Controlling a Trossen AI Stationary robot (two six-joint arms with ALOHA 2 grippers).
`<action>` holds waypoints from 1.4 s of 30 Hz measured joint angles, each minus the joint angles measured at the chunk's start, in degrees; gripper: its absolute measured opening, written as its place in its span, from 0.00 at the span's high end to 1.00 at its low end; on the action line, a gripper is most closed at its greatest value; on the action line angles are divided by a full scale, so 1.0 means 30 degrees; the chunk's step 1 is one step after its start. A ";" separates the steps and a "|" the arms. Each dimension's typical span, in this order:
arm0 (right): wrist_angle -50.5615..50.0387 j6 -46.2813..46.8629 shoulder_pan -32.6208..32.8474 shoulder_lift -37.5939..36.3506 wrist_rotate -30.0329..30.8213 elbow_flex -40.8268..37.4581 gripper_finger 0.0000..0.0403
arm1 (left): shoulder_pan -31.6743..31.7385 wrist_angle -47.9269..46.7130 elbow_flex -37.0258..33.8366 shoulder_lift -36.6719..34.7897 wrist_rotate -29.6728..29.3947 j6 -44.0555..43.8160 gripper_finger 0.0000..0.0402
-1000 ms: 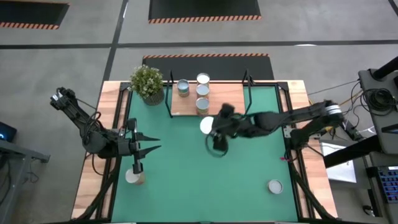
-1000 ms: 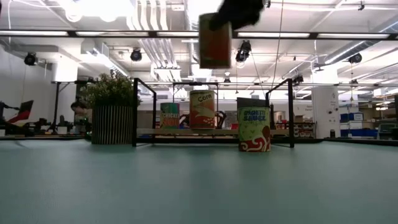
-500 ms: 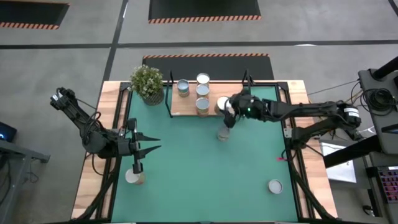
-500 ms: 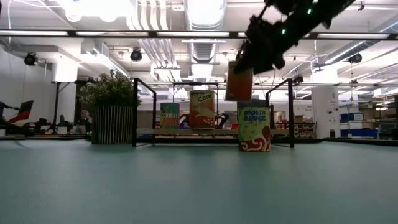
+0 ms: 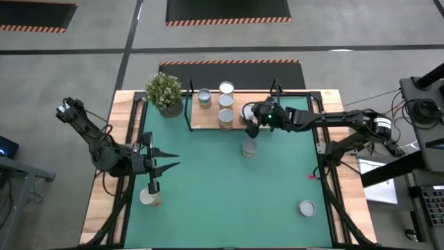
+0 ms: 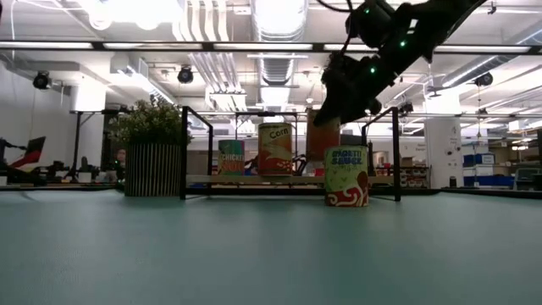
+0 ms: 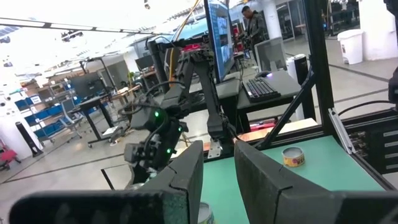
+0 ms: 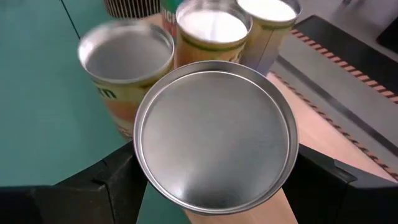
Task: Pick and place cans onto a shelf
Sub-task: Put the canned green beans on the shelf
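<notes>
Pinching a can between my right fingers, I hold it upright, its long axis vertical and its round, shiny silver top facing up. It hangs over the right part of the light-brown wooden shelf, just beside three other upright cans standing there. One more green-labelled can stands on the green counter in front of the shelf. My left fingers are spread, hovering over the counter's left side near another can.

Potted plant (leafy, ribbed pot) on green mat
</notes>
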 joint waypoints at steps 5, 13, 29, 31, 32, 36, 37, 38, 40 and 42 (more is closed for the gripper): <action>0.0367 -0.0034 0.0000 0.0968 0.0138 0.0000 0.27 | -0.0001 0.0000 0.0001 0.0000 0.0000 0.0000 0.81; 0.0920 -0.0209 -0.0203 0.1643 0.0213 0.0000 0.23 | -0.0001 0.0000 0.0001 0.0000 0.0000 0.0000 0.81; -0.0019 -0.0882 -0.0532 0.1490 0.0161 0.1365 0.13 | -0.0001 -0.0007 0.0001 0.0000 0.0000 0.0000 0.81; -0.1123 -0.1046 -0.0532 0.1479 0.0165 0.2155 0.12 | 0.0006 -0.0007 0.0001 0.0000 0.0000 0.0000 0.81; -0.1729 -0.1046 -0.0532 0.1479 0.0158 0.2587 0.12 | 0.0002 -0.0011 -0.0006 0.0000 0.0000 0.0000 0.81; -0.3863 -0.1070 -0.0488 0.1480 0.0150 0.4367 0.13 | 0.0001 -0.0015 0.0001 0.0007 0.0000 0.0000 0.81; -0.4503 -0.1090 -0.0488 0.1486 0.0143 0.4841 0.13 | -0.0001 -0.0015 0.0001 0.0000 0.0000 0.0000 0.81; -0.5227 -0.1104 -0.0488 0.1486 0.0143 0.5301 0.13 | 0.0006 -0.0015 0.0001 0.0000 0.0000 0.0000 0.81; -0.6597 -0.1359 -0.0481 0.1486 0.0138 0.6250 0.15 | -0.0001 -0.0015 0.0001 0.0000 0.0000 0.0000 0.81; -0.7947 -0.1537 -0.0481 0.1486 0.0136 0.7106 0.18 | 0.0000 -0.0015 -0.0005 0.0001 0.0000 0.0000 0.81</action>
